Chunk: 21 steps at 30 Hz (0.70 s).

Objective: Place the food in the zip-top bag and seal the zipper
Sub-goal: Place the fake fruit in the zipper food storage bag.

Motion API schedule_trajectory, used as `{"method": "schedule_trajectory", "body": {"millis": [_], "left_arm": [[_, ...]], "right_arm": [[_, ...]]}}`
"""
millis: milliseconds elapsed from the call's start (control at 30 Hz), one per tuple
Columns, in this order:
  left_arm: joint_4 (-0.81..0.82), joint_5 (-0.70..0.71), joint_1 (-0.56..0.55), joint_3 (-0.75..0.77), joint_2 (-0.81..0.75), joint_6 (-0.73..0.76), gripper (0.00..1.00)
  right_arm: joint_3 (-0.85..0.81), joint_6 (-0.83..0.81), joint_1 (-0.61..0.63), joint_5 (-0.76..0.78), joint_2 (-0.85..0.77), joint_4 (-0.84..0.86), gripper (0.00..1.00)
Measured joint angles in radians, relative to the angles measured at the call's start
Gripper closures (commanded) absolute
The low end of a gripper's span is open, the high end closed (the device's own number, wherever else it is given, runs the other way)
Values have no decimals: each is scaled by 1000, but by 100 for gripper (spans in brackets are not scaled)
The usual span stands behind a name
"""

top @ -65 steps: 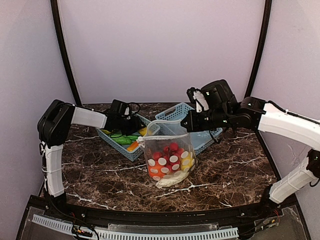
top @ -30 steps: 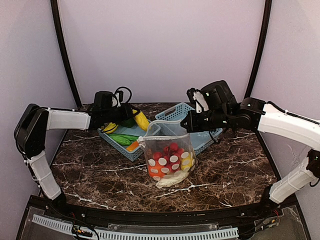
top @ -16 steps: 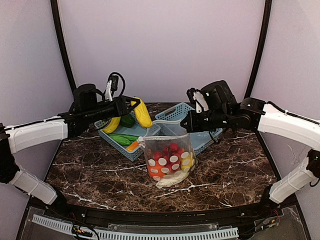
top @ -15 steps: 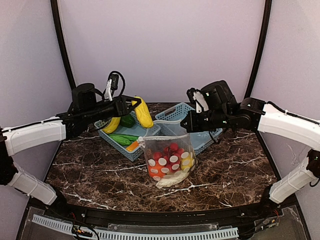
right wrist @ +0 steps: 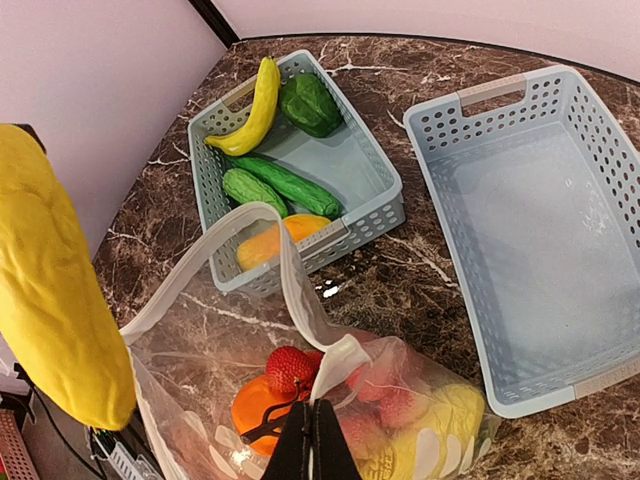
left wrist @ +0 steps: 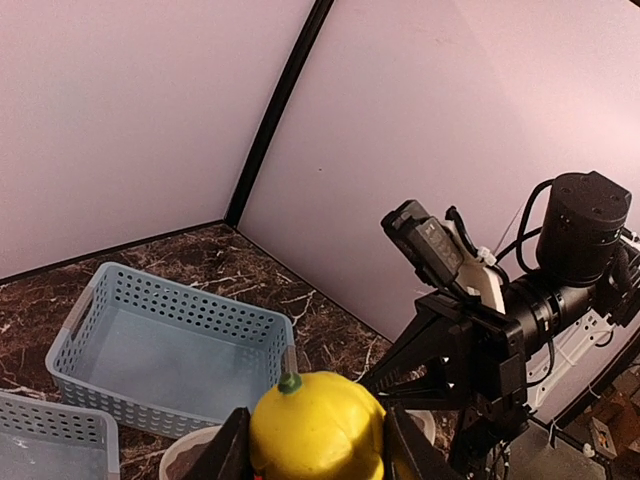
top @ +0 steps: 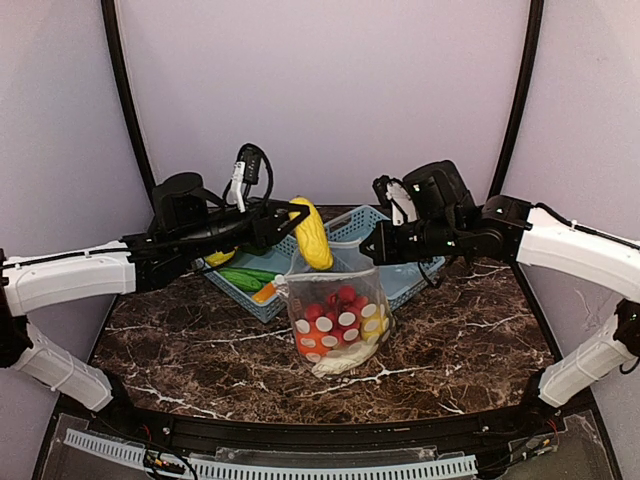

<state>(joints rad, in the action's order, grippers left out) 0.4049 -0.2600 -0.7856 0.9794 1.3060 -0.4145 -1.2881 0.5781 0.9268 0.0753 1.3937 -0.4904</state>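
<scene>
Over table (top: 190, 345), left claw (top: 288, 222) grips corn (top: 313, 235) beside bag (top: 340, 315); right claw (top: 372, 250) pinches rim.

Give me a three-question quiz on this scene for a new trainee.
1. True or false: the right gripper is open, clear of the zip-top bag.
2. The left gripper holds: A a spoon; B a yellow corn cob; C a sponge.
3. Name the yellow fruit lying in the basket with the cucumbers.
Key: 1 false, it is shut on the bag's rim; 2 B; 3 banana.
</scene>
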Motion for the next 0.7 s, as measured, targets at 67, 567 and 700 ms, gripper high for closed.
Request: {"method": "schedule_trajectory", "body": {"millis": [67,567,700], "left_arm": [[21,7,-21,6,43,0,80],[65,39,-150,42,218,61,80],[60,44,-169,52,235,73,80]], "right_arm": [[2,0,0,-3,-3,4,100],[11,0,0,-6,-13,19,100],[11,0,0,-5,-13,20,100]]}}
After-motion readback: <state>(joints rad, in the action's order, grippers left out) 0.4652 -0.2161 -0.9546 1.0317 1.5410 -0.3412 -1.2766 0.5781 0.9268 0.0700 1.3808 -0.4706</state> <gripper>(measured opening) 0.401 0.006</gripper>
